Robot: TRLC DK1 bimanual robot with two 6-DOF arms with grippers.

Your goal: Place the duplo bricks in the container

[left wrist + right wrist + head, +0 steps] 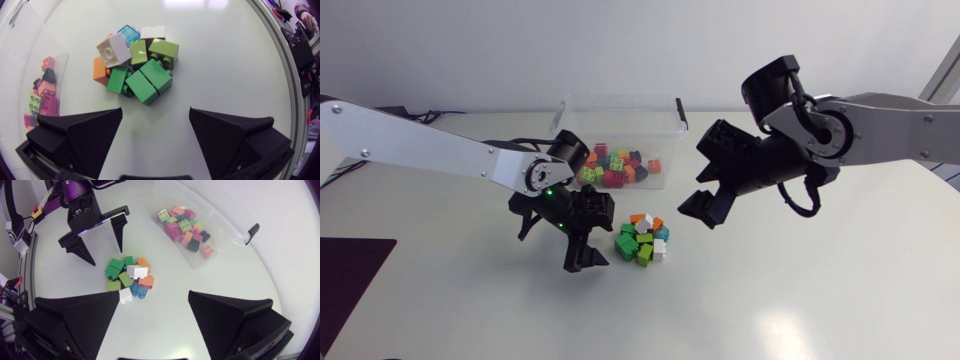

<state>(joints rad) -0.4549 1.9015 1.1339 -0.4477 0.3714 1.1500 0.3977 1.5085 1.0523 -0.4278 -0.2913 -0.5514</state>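
Now: left end effector (155, 111), spread open, hovers just beside the pile of duplo bricks (160, 50) on the table (820, 300) near the clear container (620, 105); best straddle the nearest green brick (150, 80) squarely before closing.

Our left arm (430, 148) comes in from the tabletop's left edge, and our left pincer (591, 250) points down near the middle, fingers spread wide. Our right arm (890, 125) enters from the right edge. Our right pincer (700, 182) is held higher, fingers also apart.
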